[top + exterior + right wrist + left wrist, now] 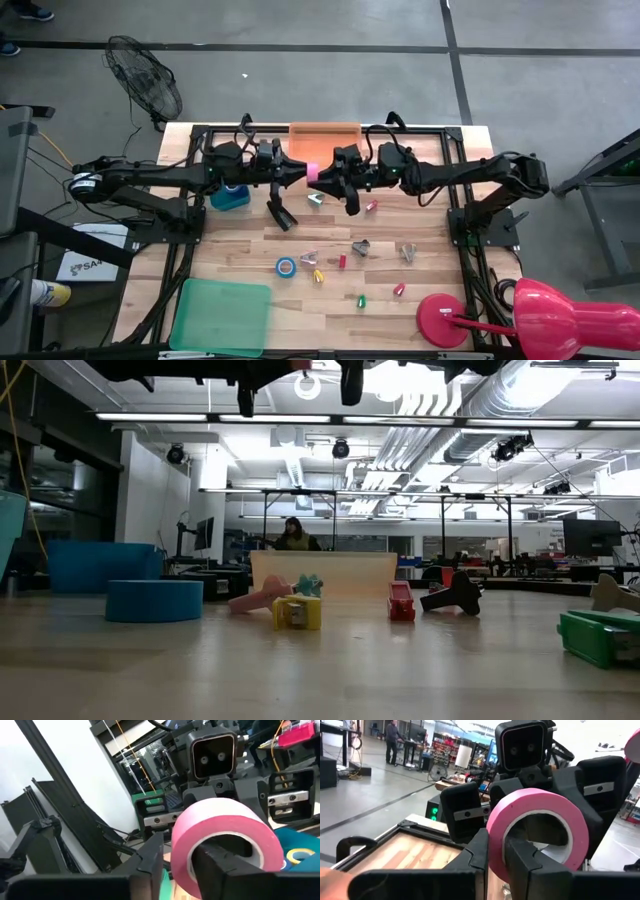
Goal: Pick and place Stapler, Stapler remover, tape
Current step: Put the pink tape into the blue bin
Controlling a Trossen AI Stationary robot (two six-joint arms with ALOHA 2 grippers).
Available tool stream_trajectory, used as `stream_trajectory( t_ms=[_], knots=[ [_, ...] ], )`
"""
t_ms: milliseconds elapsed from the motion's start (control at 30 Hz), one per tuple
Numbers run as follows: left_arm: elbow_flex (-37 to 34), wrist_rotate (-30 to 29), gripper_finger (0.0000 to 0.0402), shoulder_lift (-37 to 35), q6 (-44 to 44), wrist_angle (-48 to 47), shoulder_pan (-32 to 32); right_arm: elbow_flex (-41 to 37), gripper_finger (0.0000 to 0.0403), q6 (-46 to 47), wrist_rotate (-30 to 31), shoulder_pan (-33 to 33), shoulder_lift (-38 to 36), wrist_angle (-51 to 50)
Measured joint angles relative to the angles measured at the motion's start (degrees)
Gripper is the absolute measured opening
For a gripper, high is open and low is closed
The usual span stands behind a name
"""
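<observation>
High view shows the pink tape (312,172) held up over the back of the table, gripped by the left gripper (297,170) while the right gripper (326,172) is opening, so a hand-over is judged, and the right gripper must finish opening next.

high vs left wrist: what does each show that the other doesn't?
Only the high view shows the table layout: the black stapler, a blue tape roll, the orange tray, the green tray and small pieces scattered on the wood.

Only the left wrist view shows the left gripper with one finger through the roll's hole, plus a person in the room behind.

Both show the pink tape roll between the left gripper and the right gripper.
</observation>
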Motion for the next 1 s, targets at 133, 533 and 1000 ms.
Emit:
stream_trajectory(
  t_ms=[133,533,1000],
  knots=[
    [0.01,-1.91,0.0031,-0.35,-0.04,-3.05,0.03,-0.02,0.0123,0.75,-1.62,-0.39,-0.24,-2.05],
    [-0.08,-11.65,0.003,-7.99,-2.88,-28.93,7.63,0.09,0.0168,0.19,-2.8,-3.34,-6.48,-19.62],
    [-0.08,-21.87,0.003,-9.28,-21.37,-72.21,24.33,0.04,0.0167,-0.82,2.16,-4.67,-8.11,-25.41]
  ],
)
